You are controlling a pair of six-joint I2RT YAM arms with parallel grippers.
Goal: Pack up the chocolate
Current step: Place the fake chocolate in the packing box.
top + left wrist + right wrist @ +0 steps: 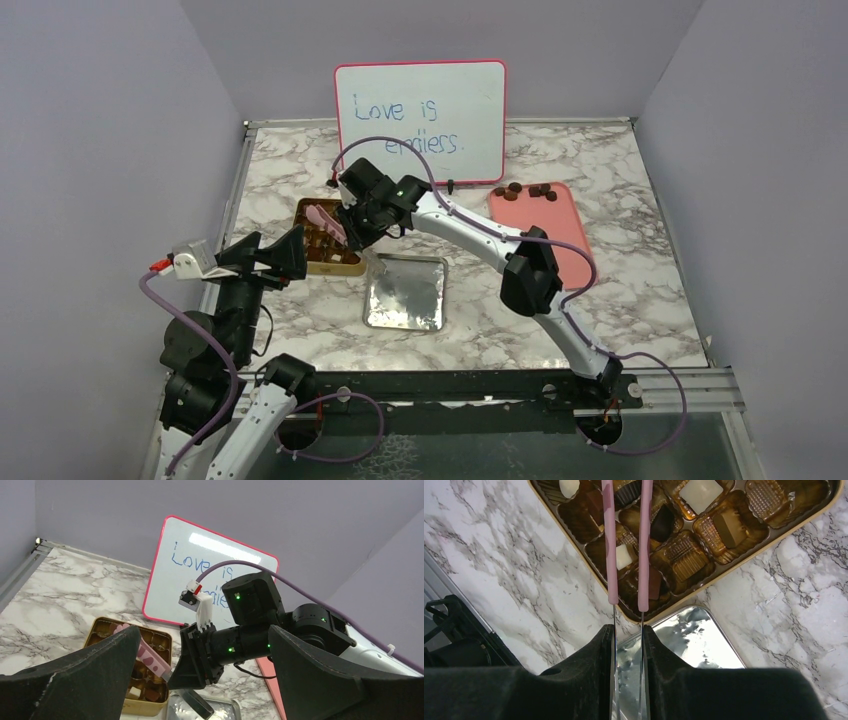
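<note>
Pink-tipped metal tongs (610,555) are sitting in the right gripper (628,630). Its jaws are easing open a little around the steel handles, and the two prongs are reaching straight out ahead of them over the gold tin (744,559). The chocolate (729,529) is lying in the tin's compartments, just ahead of and beneath those jaws: a cream-white square, a lighter brown square, a dark piece and a small white one peeking between the prongs. Other compartments are showing only ribbed gold liner. The prong tips are running off the top of the wrist view, so I cannot tell whether they are pinching anything. Right under the right jaws, a silver lid (694,640) is lying flat on the marble worktop (499,555), just beside the tin. The left gripper (285,255) is hanging beside the tin with its jaws wide apart, gripping nothing. More chocolate is sitting on the pink tray (560,240), well apart from both sets of jaws.
</note>
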